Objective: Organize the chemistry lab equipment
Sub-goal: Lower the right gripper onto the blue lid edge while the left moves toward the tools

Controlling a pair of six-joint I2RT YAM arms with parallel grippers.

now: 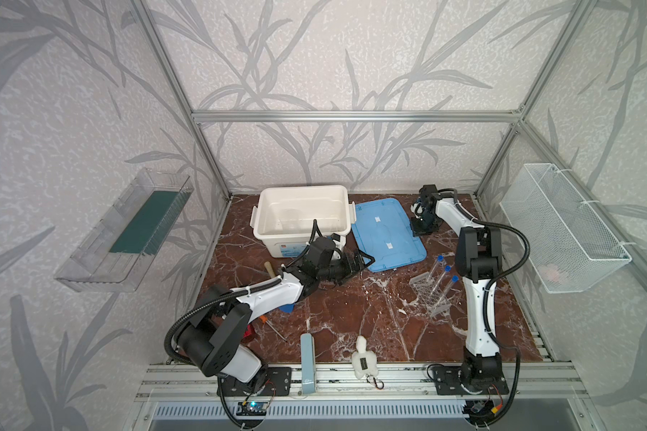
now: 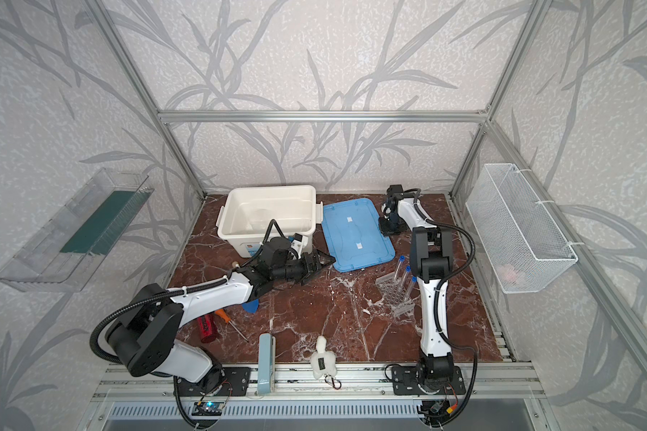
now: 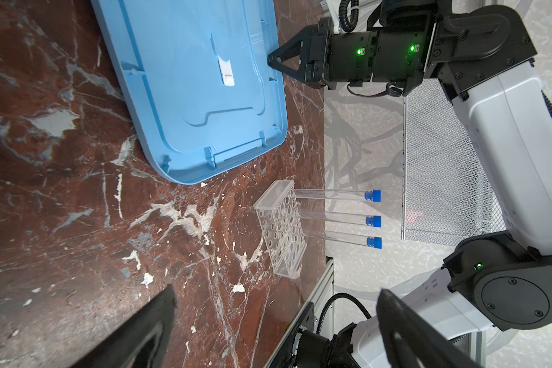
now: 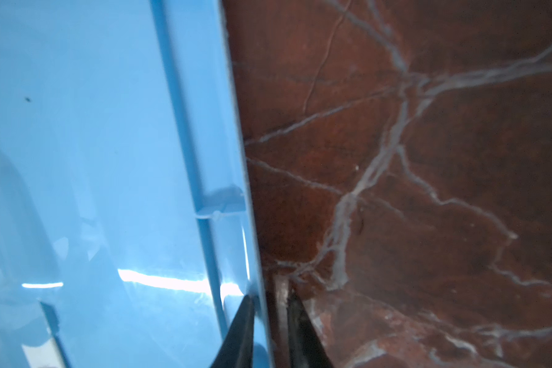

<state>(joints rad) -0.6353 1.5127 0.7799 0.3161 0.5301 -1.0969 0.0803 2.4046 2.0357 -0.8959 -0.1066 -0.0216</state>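
While the left gripper (image 3: 278,288) gapes empty, the right gripper (image 4: 270,296) pinches the blue lid (image 4: 93,143).

You've three clear blue-capped tubes (image 1: 441,280) standing upright, caps up, in one row of the clear perforated rack (image 1: 424,293) — it sits on the tabletop (image 1: 352,317), right of centre.

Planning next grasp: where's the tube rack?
In both top views the tube rack stands right of centre, in front of the blue lid, beside the right arm.
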